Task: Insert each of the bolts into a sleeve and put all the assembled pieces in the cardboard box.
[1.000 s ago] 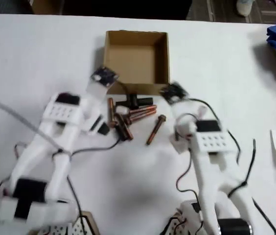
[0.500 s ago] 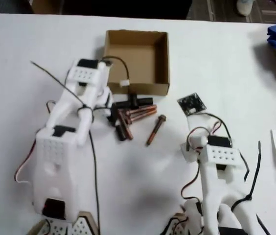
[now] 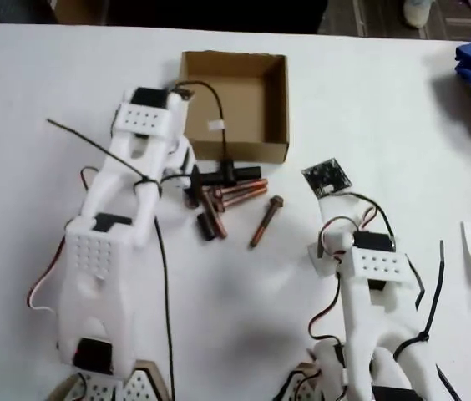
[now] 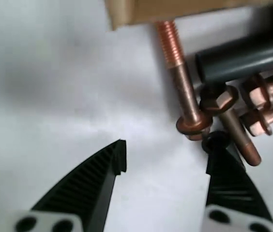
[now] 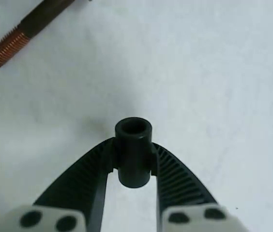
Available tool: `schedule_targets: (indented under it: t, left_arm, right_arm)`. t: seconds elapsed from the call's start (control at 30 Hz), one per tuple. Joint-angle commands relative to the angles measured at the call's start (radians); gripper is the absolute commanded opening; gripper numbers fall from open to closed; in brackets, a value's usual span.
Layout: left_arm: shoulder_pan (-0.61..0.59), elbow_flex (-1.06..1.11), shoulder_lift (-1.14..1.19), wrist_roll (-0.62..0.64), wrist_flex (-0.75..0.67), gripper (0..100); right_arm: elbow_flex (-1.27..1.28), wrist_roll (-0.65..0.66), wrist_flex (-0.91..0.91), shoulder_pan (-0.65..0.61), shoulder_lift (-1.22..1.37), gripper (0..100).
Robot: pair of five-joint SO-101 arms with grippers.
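At the wrists, left jaws gape beside bolts [image 4: 186, 92]; right jaws clamp a sleeve [image 5: 133, 153].

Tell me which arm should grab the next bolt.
Left. The left gripper is open right beside the bolt pile near the cardboard box, while the right gripper is shut on a sleeve, apart from the bolts.

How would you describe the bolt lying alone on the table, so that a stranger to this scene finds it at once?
Find the cardboard box at the far side of the white table. In front of its near wall lies a heap of bolts and sleeves. The lone bolt lies beside that heap, on the robot's right, slanted and touching nothing, while the others overlap.
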Motion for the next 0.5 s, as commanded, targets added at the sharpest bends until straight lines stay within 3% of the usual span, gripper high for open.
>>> schedule_targets:
  t: [0.0,0.23,0.47]
  left_arm:
    - [0.018,0.031,-0.011,0.043,-0.069,28]
    - [0.018,0.039,-0.011,0.184,-0.115,28]
    - [0.018,0.054,0.031,0.203,-0.132,28]
  right_arm:
    - [-0.005,0.002,-0.016,0.008,-0.036,1.9]
    - [-0.005,0.002,-0.016,0.013,-0.036,1.9]
    - [-0.005,0.002,-0.016,0.008,-0.036,1.9]
